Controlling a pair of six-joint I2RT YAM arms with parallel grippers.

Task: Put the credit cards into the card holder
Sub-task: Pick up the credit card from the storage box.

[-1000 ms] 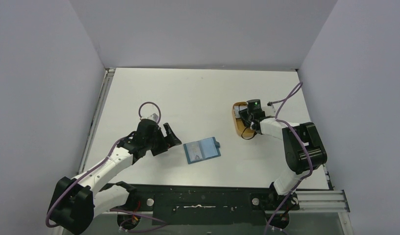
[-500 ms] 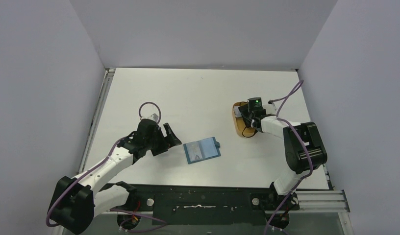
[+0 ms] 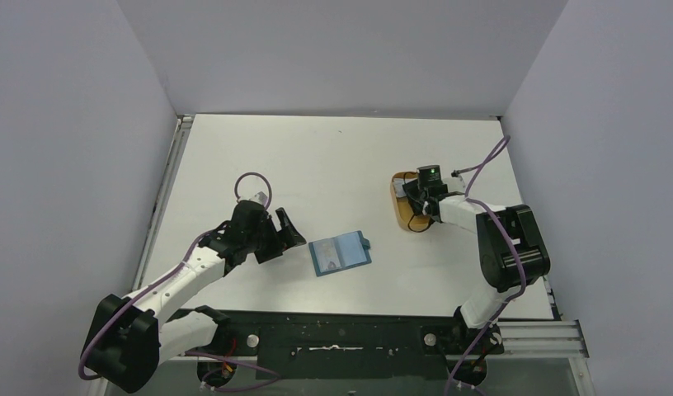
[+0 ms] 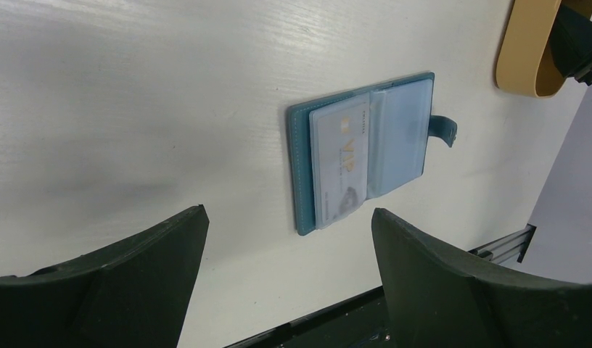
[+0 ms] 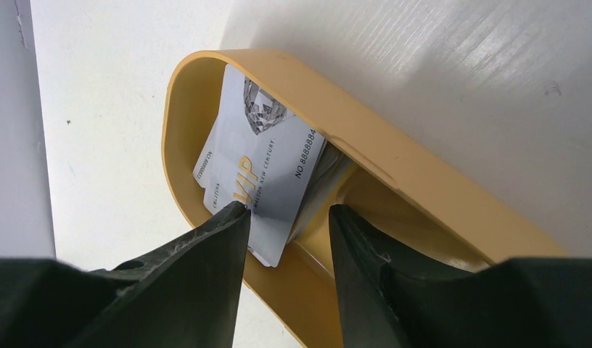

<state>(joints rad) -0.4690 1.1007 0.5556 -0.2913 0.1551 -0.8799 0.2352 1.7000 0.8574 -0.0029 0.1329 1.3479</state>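
left gripper [image 3: 289, 230] spread wide, hovering just left of the card holder | card holder [image 3: 340, 253] lying open on the table [image 3: 317, 157], one card in its left sleeve | orange tray [image 3: 398, 202] holds the credit cards [image 5: 260, 159] | right gripper [image 5: 286, 214] half-spread astride their near edge, one tip touching the top card; can't tell if it's pinching

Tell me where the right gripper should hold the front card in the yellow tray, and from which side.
Probably the front card's near corner, which sticks out free of the stack. Come with the right gripper from the tray's open top, one finger on each flat face; its wall blocks the sides.
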